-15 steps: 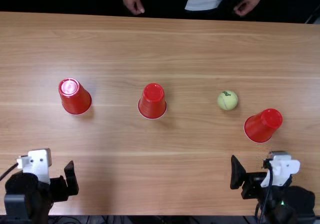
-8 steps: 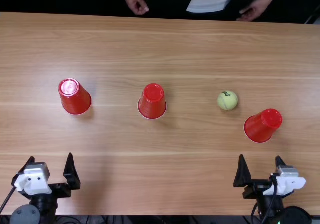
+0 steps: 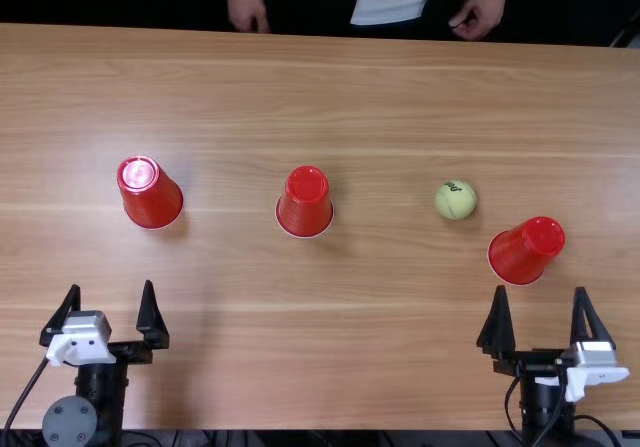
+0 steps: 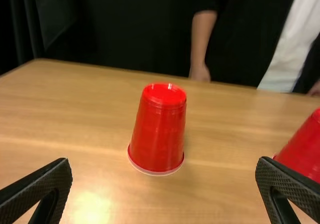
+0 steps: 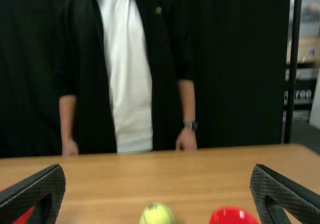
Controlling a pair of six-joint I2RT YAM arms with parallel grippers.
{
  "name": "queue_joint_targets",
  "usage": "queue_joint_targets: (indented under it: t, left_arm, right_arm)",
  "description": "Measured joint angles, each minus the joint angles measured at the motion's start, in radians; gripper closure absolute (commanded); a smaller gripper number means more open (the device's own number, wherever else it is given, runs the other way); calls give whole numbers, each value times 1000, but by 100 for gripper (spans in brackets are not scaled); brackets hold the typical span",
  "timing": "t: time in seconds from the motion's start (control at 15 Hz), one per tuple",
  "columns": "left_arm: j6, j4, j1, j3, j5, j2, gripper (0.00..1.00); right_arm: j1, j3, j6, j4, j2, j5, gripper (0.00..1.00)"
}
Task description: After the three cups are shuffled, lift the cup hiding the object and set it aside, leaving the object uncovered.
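Desk (image 3: pixel 320 97): you have wide bare wood between the near edge and the cups.

Over the last second both arms moved slightly forward from the near edge. The left tool (image 3: pixel 110 309) and right tool (image 3: pixel 540 312) are now spread wide and empty.

The left cup (image 3: pixel 148 192), middle cup (image 3: pixel 305 202) and right cup (image 3: pixel 525 249) have not moved.

The ball (image 3: pixel 455 200) lies uncovered, near the right cup. Judge the task finished.

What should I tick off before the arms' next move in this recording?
1. The yellow-green tennis ball lies uncovered on the light wooden table: ok.
2. The right-hand red plastic cup stands apart from the ball: ok.
3. The middle red plastic cup and the left red plastic cup stand upside down, nothing touching them: ok.
4. The left tool is open and holds nothing: ok.
5. The right tool is open and holds nothing: ok.
6. Anything under the cups: cannot tell.
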Motion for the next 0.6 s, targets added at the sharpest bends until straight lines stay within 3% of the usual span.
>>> queue_joint_targets:
  t: [0.2, 0.6]
  left_arm:
    - [0, -84, 0, 2, 8, 3, 0]
    - [0, -122, 0, 15, 15, 0, 0]
  right_arm:
    - [0, -141, -2, 200, 0, 0, 0]
    - [0, -184, 1, -43, 0, -1, 0]
